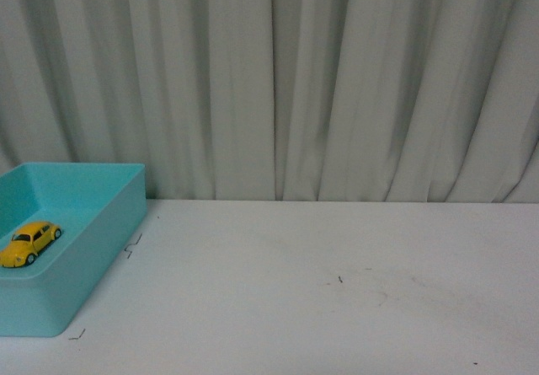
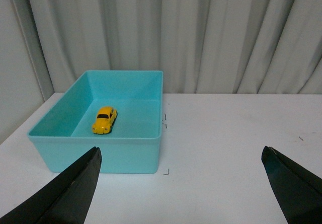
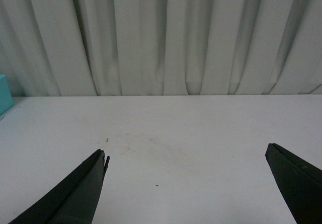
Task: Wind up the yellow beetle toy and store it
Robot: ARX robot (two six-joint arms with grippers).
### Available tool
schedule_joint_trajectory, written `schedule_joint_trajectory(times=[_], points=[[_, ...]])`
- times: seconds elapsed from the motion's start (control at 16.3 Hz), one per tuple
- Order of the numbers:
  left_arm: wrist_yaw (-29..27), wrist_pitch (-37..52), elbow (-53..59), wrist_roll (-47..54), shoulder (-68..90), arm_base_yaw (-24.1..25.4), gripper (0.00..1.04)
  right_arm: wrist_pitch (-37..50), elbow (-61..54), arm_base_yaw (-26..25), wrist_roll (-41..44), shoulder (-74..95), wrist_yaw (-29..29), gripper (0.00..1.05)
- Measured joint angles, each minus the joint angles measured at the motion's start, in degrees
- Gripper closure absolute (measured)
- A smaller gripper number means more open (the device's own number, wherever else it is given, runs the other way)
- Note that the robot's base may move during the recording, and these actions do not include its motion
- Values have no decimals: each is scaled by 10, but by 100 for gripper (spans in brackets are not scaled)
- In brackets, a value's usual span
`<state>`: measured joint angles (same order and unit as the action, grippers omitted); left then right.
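Beetle toy (image 2: 104,120) sits inside the turquoise bin (image 2: 126,153).

Yellow and resting on its wheels on the bin's floor, it lies at the left of the white table (image 1: 337,291), before the pale curtain (image 1: 337,80). My left claw (image 2: 181,183) hangs spread wide short of the bin, holding nothing; my right claw (image 3: 186,183) gapes equally wide over bare tabletop.

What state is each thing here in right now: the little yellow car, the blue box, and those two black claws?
yellow beetle toy: upright on its wheels, inside the box, held by nothing.
turquoise box: open-topped, on the table, holding only the toy.
left gripper: open wide, empty, back from the box.
right gripper: open wide, empty, over bare table.
table: white, with a few small dark marks.
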<state>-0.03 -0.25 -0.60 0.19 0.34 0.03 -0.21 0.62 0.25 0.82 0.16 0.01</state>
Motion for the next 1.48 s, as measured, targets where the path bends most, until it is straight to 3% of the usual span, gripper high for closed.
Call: schedule_joint_trajectory(times=[1.48], points=[[0, 0, 0, -1, 0, 0, 7, 0, 0, 0, -2, 0, 0, 7]])
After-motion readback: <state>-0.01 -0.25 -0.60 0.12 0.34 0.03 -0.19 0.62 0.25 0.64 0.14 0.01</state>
